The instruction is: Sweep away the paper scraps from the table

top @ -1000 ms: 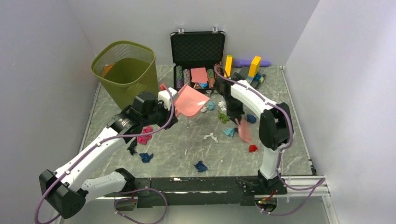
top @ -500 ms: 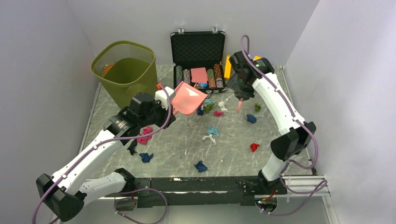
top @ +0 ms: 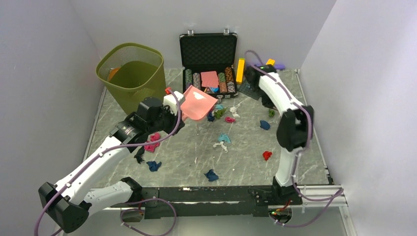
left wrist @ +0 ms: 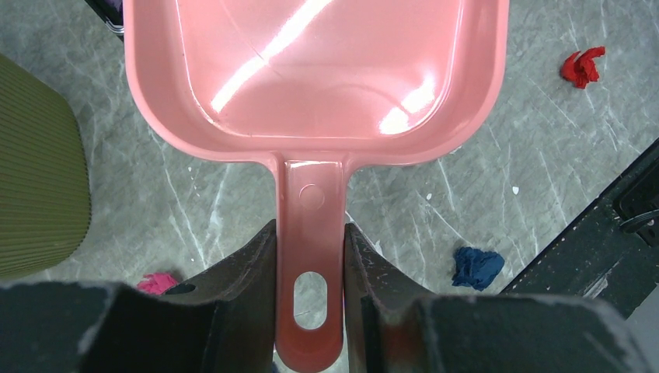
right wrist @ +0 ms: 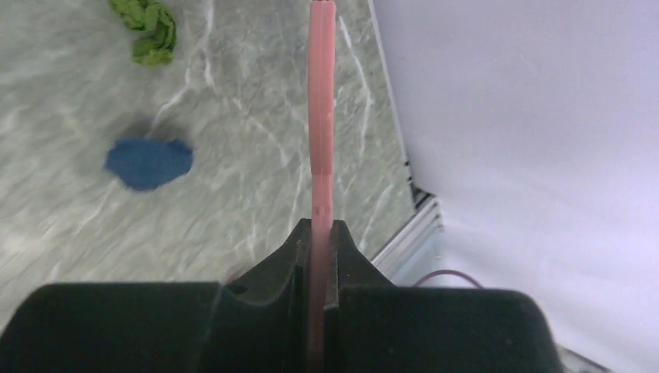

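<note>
Paper scraps lie scattered over the table (top: 196,157): a cluster (top: 216,114) at the mouth of the pink dustpan (top: 196,104), teal and white ones (top: 223,140), a magenta one (top: 151,142), dark blue ones (top: 212,175), a red one (top: 267,155). My left gripper (left wrist: 311,256) is shut on the dustpan's handle (left wrist: 311,225). My right gripper (right wrist: 320,233) is shut on a thin pink sweeping tool (right wrist: 321,116), seen edge-on, at the back right (top: 268,103). A green scrap (right wrist: 148,27) and a blue scrap (right wrist: 148,163) lie to its left.
A green mesh waste bin (top: 133,73) stands back left. An open black case with poker chips (top: 209,59) and yellow toy bricks (top: 240,70) stand at the back. Walls close three sides. A metal rail (top: 314,189) runs along the near edge.
My right arm swung from mid-table to the back right with the pink tool. Several scraps were pushed left toward the dustpan. The dustpan shifted slightly.
</note>
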You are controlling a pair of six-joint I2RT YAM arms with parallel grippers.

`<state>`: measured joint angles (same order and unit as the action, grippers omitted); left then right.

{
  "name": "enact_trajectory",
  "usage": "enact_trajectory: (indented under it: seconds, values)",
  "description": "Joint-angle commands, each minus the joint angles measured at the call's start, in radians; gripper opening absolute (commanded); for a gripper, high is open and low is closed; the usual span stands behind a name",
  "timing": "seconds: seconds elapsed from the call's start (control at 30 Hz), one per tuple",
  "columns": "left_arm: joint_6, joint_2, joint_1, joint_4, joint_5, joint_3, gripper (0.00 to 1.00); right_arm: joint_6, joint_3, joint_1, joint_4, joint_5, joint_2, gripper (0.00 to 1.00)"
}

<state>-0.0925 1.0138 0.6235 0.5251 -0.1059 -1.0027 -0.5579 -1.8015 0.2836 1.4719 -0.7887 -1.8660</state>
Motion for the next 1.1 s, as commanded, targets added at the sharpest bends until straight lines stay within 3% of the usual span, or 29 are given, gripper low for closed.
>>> enact_trajectory:
  seconds: [0.0,0.1,0.23,0.37,0.47,0.53,0.77,0.9,1.07]
  values:
    - [0.008,0.021,-0.011,-0.025,0.013,-0.021,0.00,0.161,-0.016,0.003,-0.032,-0.119,-0.258,0.00]
    - [0.007,0.039,-0.025,-0.018,-0.001,-0.034,0.00,0.256,-0.051,0.047,-0.123,0.036,-0.311,0.00]
    - [0.005,0.039,-0.040,-0.020,-0.005,-0.029,0.00,0.234,-0.161,0.109,-0.145,0.421,-0.273,0.00]
    - [0.004,0.039,-0.044,-0.026,-0.018,-0.025,0.00,0.169,-0.175,0.122,-0.350,0.813,-0.112,0.00]
    - [0.004,0.043,-0.045,-0.022,-0.023,-0.027,0.00,0.094,-0.156,0.089,-0.424,0.925,-0.013,0.00]
    - [0.004,0.040,-0.045,-0.021,-0.023,-0.027,0.00,0.078,-0.193,0.064,-0.376,0.886,0.009,0.00]
    - [0.001,0.014,-0.046,-0.027,-0.009,-0.018,0.00,0.068,-0.248,0.056,-0.093,0.492,0.080,0.00]
    - [0.001,0.007,-0.047,-0.029,-0.012,-0.016,0.00,-0.029,-0.116,0.059,0.025,0.187,0.140,0.00]
    - [0.000,0.003,-0.047,-0.028,-0.017,-0.017,0.00,-0.152,0.121,0.058,0.029,0.105,0.199,0.00]
